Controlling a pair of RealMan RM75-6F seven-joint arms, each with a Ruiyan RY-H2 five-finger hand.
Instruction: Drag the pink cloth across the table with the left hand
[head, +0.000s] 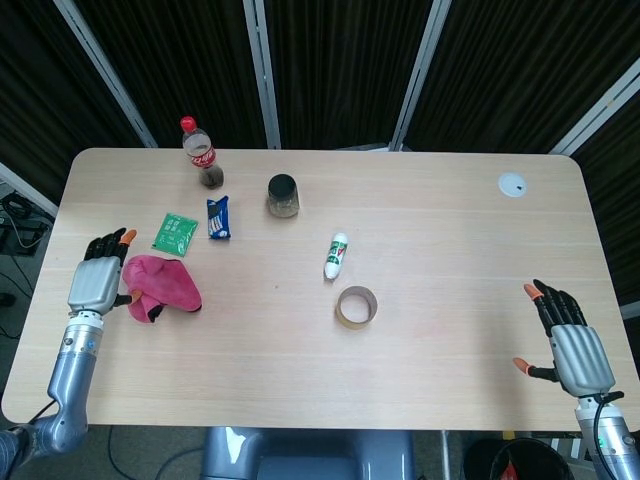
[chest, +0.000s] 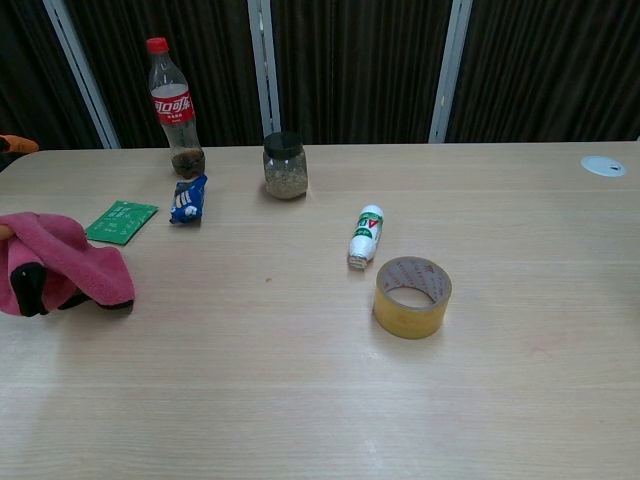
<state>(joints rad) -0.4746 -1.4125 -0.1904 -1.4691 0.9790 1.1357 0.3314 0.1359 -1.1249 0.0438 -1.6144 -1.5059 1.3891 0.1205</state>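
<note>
The pink cloth (head: 160, 284) lies bunched near the table's left edge, and the chest view shows the cloth (chest: 62, 265) at far left. My left hand (head: 96, 279) sits just left of it, fingers stretched out and apart toward the far side, holding nothing. Its thumb tip lies against the cloth's left edge. In the chest view only an orange fingertip (chest: 18, 144) and the thumb tip of that hand show at the frame's left edge. My right hand (head: 568, 342) hovers by the front right corner, fingers spread and empty.
A cola bottle (head: 203, 156), a green packet (head: 175, 233), a blue packet (head: 218, 217) and a dark-lidded jar (head: 283, 195) stand behind the cloth. A small white bottle (head: 336, 255) and a tape roll (head: 356, 306) lie mid-table. A white disc (head: 512, 184) sits at far right.
</note>
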